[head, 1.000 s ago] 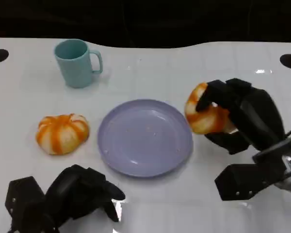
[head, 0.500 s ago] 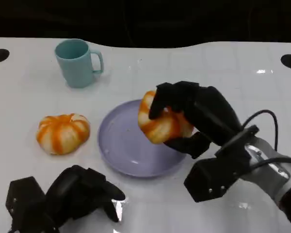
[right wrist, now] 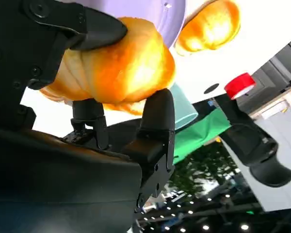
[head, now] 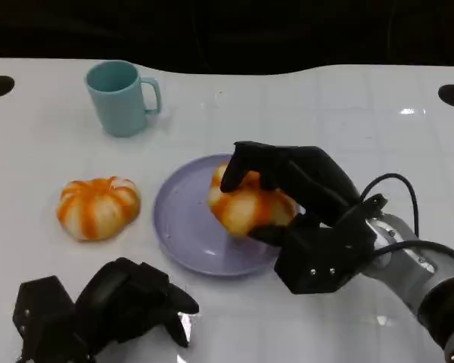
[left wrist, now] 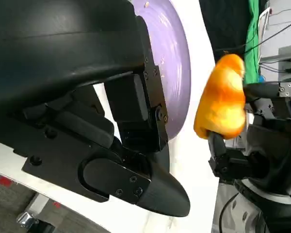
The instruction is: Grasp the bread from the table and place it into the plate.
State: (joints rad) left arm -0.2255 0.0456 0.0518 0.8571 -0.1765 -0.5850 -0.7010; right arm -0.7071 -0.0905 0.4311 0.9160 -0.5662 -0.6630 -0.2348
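The right hand (head: pixel 303 189) grips an orange-striped bread roll (head: pixel 248 204), fingers wrapped over its top, holding it above the right half of the lavender plate (head: pixel 183 227). Left of the plate lies a second roll (head: pixel 97 207); the left hand (head: pixel 113 302) rests near the plate's front, fingers curled on nothing.

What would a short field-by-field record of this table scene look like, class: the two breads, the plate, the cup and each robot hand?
held bread: gripped by the right hand, over the plate; the left wrist view shows a gap between it and the plate
right hand: fingers wrapped over and under the held bread
plate: lavender, mid-table, nothing resting on it yet
second bread: on the table, to the left of the plate, apart from it
cup: teal, upright, at the far left, handle toward the right
left hand: near edge, holding nothing, fingers curled
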